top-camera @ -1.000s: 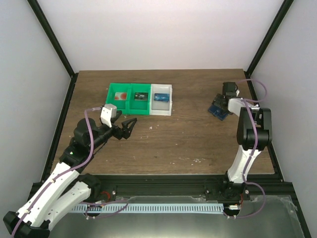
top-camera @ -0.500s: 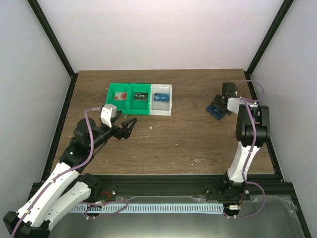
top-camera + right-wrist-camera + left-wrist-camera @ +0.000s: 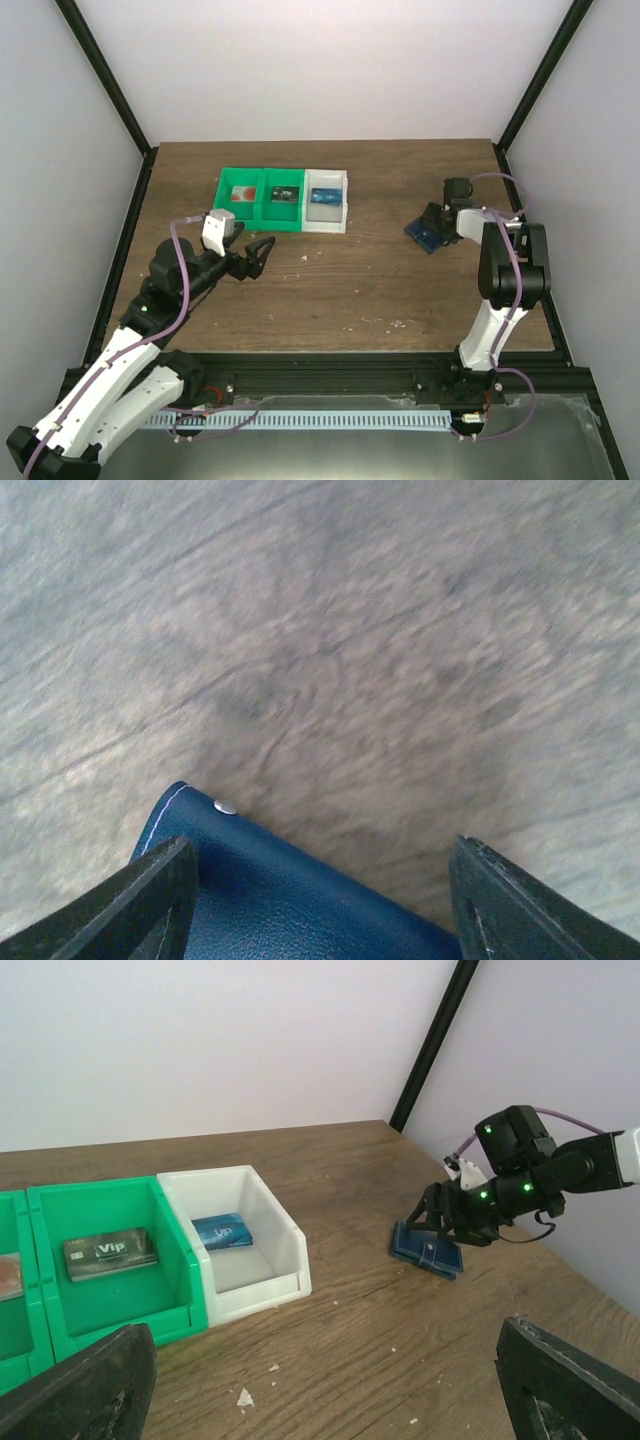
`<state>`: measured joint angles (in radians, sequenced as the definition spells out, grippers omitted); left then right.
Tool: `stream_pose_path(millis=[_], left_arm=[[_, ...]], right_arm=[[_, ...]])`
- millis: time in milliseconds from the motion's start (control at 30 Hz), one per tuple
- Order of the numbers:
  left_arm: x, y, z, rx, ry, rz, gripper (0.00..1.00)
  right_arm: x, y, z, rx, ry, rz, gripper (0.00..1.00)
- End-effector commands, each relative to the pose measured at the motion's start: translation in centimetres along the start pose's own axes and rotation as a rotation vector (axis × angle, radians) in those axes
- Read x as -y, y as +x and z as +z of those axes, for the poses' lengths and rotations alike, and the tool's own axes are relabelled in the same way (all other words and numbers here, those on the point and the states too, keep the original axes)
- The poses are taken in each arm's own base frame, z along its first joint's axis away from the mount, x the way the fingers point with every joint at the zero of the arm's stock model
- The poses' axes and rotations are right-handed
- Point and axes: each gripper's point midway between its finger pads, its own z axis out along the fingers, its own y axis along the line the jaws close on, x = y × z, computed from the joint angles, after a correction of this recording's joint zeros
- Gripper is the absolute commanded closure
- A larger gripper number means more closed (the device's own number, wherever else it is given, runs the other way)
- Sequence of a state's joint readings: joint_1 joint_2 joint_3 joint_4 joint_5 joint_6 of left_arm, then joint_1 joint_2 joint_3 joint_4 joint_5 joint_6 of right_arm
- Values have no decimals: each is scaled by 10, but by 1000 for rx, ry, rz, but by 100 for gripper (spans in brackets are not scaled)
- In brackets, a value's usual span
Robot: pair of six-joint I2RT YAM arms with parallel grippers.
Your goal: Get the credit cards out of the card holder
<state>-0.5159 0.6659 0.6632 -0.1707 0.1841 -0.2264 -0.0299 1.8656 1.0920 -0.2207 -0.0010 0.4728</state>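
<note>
The card holder (image 3: 423, 235), a closed dark navy wallet with a snap strap, lies flat on the table at the right. It also shows in the left wrist view (image 3: 428, 1248) and in the right wrist view (image 3: 300, 895). My right gripper (image 3: 434, 220) is low over it and open, with its fingers (image 3: 150, 895) straddling the holder's edge. One whitish-pink credit card with a red spot (image 3: 241, 194) lies in the leftmost green bin. My left gripper (image 3: 258, 255) is open and empty, hovering over the table's left middle.
A green two-compartment bin (image 3: 262, 212) and a white bin (image 3: 327, 224) stand at the back left. A dark VIP card (image 3: 110, 1253) lies in the middle green compartment, and a blue VIP card (image 3: 222, 1231) in the white bin. Small crumbs (image 3: 240, 1397) dot the wood.
My right gripper and the card holder have shifted left and slightly nearer across the table. The left arm has not moved.
</note>
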Motion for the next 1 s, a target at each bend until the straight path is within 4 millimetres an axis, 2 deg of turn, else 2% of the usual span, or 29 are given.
stream_pose_path(millis=[0, 300, 500, 633, 767, 867, 967], left_arm=[[-6, 4, 1, -8, -33, 11, 6], [-8, 9, 5, -29, -39, 13, 6], [-9, 10, 6, -33, -39, 15, 6], [-10, 11, 7, -37, -42, 15, 6], [-12, 12, 9, -43, -51, 15, 6], [-12, 14, 11, -51, -52, 9, 7], [-12, 15, 13, -58, -48, 6, 7]], right_arm=[[-8, 50, -6, -130, -22, -13, 30], [-41, 107, -23, -231, -117, -60, 32], [-70, 139, -49, -281, -230, -85, 32], [-95, 179, -62, -328, -248, -225, 32], [-106, 215, -69, -380, -257, -315, 34], [-103, 223, -72, -360, -222, -340, 40], [-97, 213, -74, -302, -185, -308, 46]])
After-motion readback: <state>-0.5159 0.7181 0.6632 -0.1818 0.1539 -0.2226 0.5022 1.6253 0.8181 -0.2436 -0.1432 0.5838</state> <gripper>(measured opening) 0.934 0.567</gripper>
